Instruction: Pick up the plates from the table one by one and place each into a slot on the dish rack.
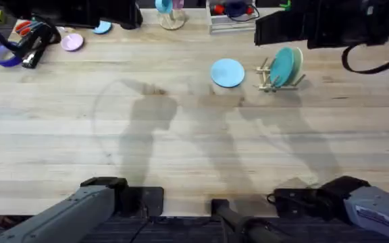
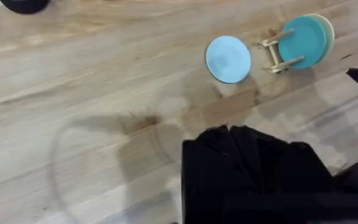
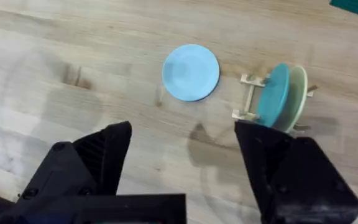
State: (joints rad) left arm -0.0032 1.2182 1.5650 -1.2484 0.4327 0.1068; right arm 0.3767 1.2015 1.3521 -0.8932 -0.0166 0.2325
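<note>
A pale sky blue plate lies flat on the table, just left of the small wooden dish rack. A teal plate stands upright in a slot of that rack, with a cream plate standing right behind it. Both arms are raised over the far side of the table, the right one near the plates. My right gripper is open and holds nothing, its fingers wide apart. My left gripper looks shut and empty.
Small pink and blue saucers lie at the far left, beside a black and purple tool. A white wire rack stands at the back. My right arm overhangs the far right above the dish rack.
</note>
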